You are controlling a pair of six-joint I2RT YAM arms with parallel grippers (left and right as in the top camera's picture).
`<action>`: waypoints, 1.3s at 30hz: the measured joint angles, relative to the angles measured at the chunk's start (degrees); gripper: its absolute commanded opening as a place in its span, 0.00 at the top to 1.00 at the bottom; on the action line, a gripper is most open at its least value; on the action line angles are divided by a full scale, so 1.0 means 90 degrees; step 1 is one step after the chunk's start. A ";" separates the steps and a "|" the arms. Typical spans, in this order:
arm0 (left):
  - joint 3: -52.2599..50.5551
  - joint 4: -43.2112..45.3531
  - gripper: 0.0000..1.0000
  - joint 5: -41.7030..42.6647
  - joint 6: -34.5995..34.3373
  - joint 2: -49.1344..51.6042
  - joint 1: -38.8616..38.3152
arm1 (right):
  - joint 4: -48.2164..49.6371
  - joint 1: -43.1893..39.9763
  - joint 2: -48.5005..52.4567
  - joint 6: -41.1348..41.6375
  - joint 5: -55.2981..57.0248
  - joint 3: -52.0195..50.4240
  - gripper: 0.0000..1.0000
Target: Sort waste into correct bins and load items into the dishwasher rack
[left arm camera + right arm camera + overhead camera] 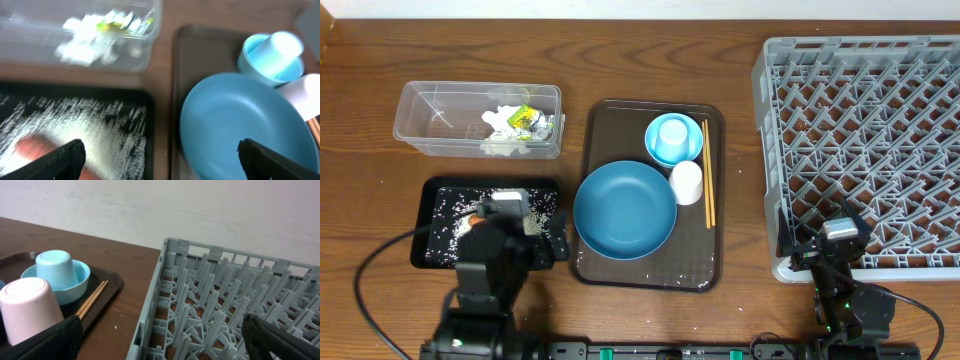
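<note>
Evidently tissue [500, 124] and wrapper [526, 120] lay in the clear tub [418, 108], rice [445, 215] and carrot [475, 217] in the black tray [419, 228]; the dishwasher rack [860, 150] stood bare, left tool [162, 157] and right tool [162, 337] gaping empty.

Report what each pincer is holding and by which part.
Nothing is held: the left pincer gapes empty above the black tray; the right pincer gapes empty beside the grey rack.
</note>
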 measured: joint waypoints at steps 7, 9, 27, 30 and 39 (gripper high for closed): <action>-0.1486 0.1795 0.00 0.0248 0.0340 -0.0928 0.0000 | 0.0002 0.0000 0.0000 0.0000 -0.0002 0.0000 0.01; -0.1722 0.2096 0.00 0.0257 0.0369 -0.1149 0.0010 | 0.0002 0.0000 0.0000 0.0000 0.0000 0.0000 0.01; -0.2584 0.2684 0.00 0.0270 0.0401 -0.2766 0.0374 | 0.0002 0.0000 0.0000 0.0000 -0.0002 0.0000 0.01; -0.2586 0.2671 0.00 0.0146 0.0418 -0.2822 0.0374 | 0.0002 0.0000 0.0000 0.0000 -0.0002 0.0000 0.01; -0.2586 0.2654 0.00 -0.0097 0.0510 -0.2822 0.0374 | 0.0005 0.0000 0.0002 0.0000 -0.0002 0.0000 0.01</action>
